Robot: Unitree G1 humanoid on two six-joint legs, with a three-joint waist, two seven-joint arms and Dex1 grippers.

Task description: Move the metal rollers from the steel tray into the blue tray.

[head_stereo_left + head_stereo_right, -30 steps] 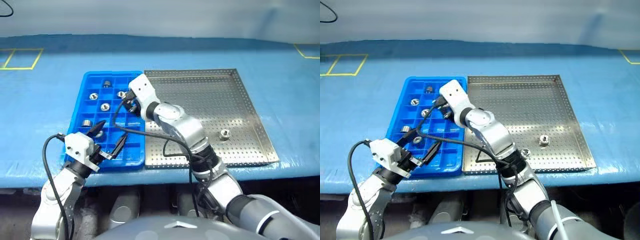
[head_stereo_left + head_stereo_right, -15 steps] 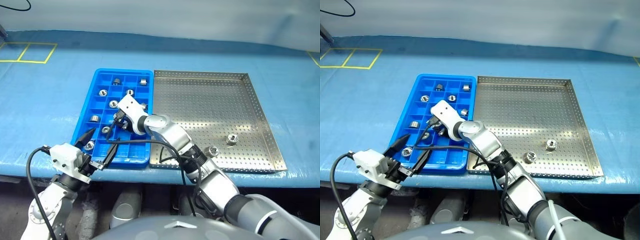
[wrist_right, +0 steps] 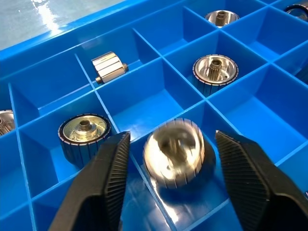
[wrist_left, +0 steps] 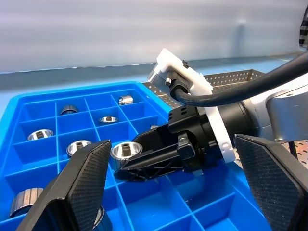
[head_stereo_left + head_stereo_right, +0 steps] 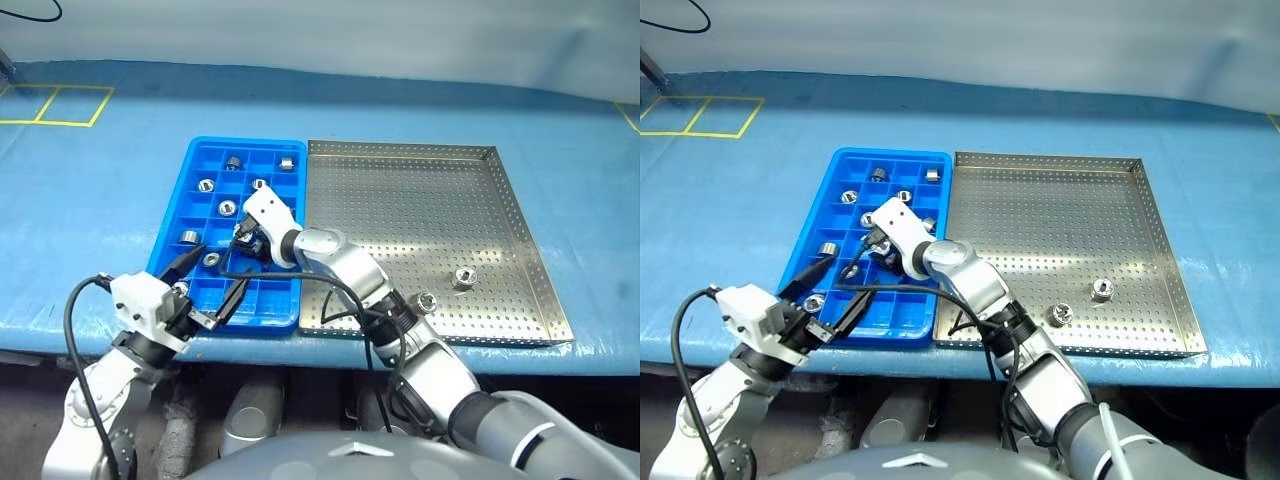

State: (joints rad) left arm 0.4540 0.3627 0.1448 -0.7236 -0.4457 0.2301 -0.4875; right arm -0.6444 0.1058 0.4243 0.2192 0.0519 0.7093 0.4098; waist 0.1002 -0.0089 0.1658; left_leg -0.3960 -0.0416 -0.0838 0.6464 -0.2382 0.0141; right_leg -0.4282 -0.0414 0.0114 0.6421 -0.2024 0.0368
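Looking from the left side, you find the left end effector hovering at the near end of the blue tray, its two black fingers spread wide with nothing between them. The blue tray lies on the blue worktop, and several of its square compartments hold one of the metal rollers each, most of them toward its far end.

Over the middle of the blue tray you see the right end effector, tilted down toward the compartments. Its fingers stand apart, and a shiny roller sits between them, blurred, above a compartment; you cannot tell whether the pads touch it.

Just beside the blue tray, touching its right edge, lies the steel tray with its perforated floor. Two rollers are on it, both near its front-right part: one close to the front rim, the other a little farther from the blue tray.
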